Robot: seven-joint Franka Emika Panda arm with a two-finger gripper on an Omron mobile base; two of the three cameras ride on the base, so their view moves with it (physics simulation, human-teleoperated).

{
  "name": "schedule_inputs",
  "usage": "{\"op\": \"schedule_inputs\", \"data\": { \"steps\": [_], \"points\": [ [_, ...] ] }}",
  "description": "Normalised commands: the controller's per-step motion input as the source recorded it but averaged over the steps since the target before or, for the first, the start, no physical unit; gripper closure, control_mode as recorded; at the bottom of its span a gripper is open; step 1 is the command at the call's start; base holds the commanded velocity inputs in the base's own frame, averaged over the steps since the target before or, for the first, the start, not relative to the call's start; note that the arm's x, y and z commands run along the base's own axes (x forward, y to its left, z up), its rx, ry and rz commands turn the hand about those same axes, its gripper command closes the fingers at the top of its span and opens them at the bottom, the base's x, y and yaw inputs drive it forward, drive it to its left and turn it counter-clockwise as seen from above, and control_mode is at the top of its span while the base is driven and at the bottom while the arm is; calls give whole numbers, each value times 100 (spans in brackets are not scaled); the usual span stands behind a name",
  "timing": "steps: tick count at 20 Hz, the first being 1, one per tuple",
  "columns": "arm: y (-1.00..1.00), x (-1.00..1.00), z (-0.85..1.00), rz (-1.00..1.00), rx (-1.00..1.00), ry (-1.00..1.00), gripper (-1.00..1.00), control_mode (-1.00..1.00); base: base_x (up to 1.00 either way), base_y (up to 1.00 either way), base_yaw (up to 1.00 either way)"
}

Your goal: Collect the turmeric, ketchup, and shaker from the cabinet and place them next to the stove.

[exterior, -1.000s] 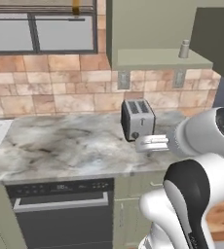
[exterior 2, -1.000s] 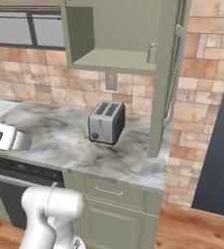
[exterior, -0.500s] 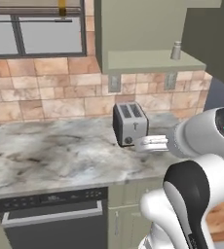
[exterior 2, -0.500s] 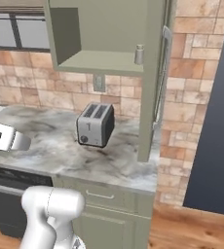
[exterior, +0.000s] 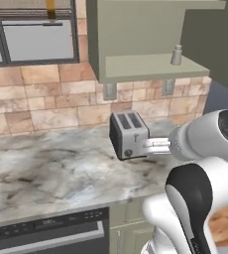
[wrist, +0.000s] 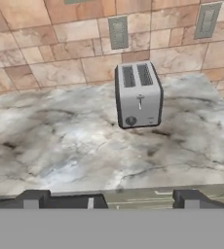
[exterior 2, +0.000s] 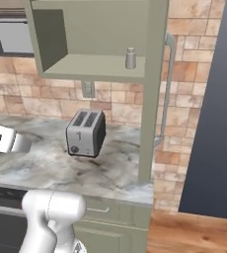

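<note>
Claw [wrist: 111,197] jaws stand apart, empty, low above the surface [wrist: 60,146]. You are approaching the cabinet [exterior 2: 95,66]; next, raise the claw to the shaker [exterior 2: 130,58] at upper centre of the right base view.

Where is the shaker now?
The shaker stands upright on the open cabinet shelf, near its front right edge in the right base view, above the toaster on the counter.
</note>
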Motion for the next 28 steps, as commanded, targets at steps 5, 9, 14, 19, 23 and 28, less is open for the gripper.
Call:
{"op": "schedule_inputs", "data": {
  "steps": [5, 9, 14, 19, 23, 28],
  "points": [
    [0, 0, 0, 0, 0, 0, -100, 100, 48, 10, -13],
    [0, 0, 0, 0, 0, 0, -100, 100, 46, 3, -7],
    [0, 0, 0, 0, 0, 0, -100, 100, 45, 10, -7],
    [-8, 10, 46, -3, 1, -13, -100, -100, 8, 1, -1],
    [-41, 0, 93, -5, 0, -29, -100, -100, 0, 0, 0],
    [-30, 0, 72, -8, 0, -21, -100, -100, 0, 0, 0]
  ]
}}
